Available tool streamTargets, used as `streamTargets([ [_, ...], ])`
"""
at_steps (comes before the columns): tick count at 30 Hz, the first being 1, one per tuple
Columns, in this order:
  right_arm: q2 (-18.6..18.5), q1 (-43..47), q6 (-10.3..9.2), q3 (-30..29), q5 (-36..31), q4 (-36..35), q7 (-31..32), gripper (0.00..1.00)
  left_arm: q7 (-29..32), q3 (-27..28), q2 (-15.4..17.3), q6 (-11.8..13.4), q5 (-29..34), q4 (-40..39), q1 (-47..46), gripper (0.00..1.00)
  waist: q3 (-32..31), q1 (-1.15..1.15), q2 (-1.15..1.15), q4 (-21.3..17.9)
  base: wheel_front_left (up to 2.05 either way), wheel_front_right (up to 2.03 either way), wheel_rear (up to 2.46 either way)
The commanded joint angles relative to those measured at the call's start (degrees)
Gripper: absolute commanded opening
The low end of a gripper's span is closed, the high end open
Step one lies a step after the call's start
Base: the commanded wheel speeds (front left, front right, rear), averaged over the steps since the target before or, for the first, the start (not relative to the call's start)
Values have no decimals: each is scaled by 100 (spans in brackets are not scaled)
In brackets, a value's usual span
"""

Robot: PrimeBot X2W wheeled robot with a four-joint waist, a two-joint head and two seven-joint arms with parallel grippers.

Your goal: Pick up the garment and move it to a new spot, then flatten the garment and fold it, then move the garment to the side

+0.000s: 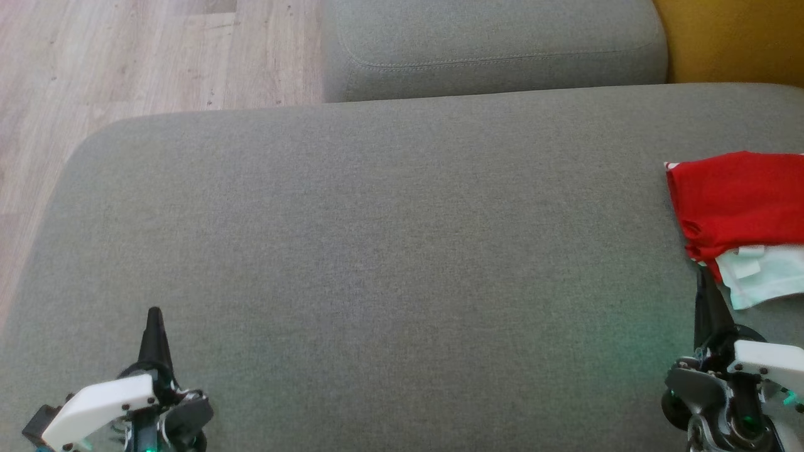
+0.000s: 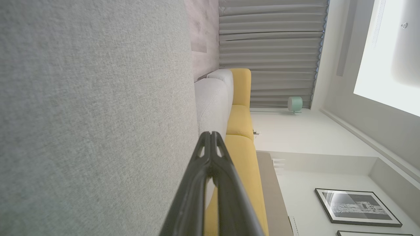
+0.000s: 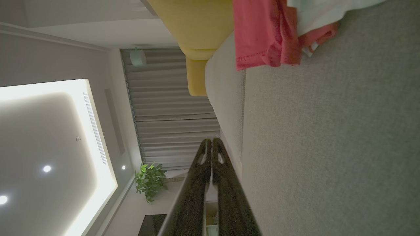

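Now the red garment (image 1: 735, 201) lies folded at the 3 o'clock edge of the grey sofa seat (image 1: 377, 251), pale cloth showing at its near side. At 7 o'clock the left end effector (image 1: 154, 320) is pinched fully closed on nothing, well apart from it. The right end effector (image 1: 703, 279) at 4 o'clock, likewise closed and empty, points its tip right at the garment's near corner.
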Motion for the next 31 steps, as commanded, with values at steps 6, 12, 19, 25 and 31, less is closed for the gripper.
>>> streamTargets([
  [6, -78, -310, 40, 82, 16, -219, 58, 0, 43, 213, 38, -38, 3, -209, -284, 0, 0, 0, 0, 0, 0, 0, 0],
  [12, -72, -310, 40, 74, 10, -219, 64, 0, 48, 219, 34, -38, 7, -209, -284, 0, 0, 0, 0, 0, 0, 0, 0],
  [19, -66, -311, 40, 65, 3, -218, 71, 0, 52, 225, 30, -38, 12, -209, -285, 0, 0, 0, 0, 0, 0, 0, 0],
  [25, -62, -312, 40, 59, -2, -218, 76, 0, 56, 229, 27, -38, 16, -209, -285, 0, 0, 0, 0, 0, 0, 0, 0],
  [31, -58, -312, 40, 53, -8, -218, 81, 0, 59, 233, 24, -38, 19, -209, -285, 0, 0, 0, 0, 0, 0, 0, 0],
])
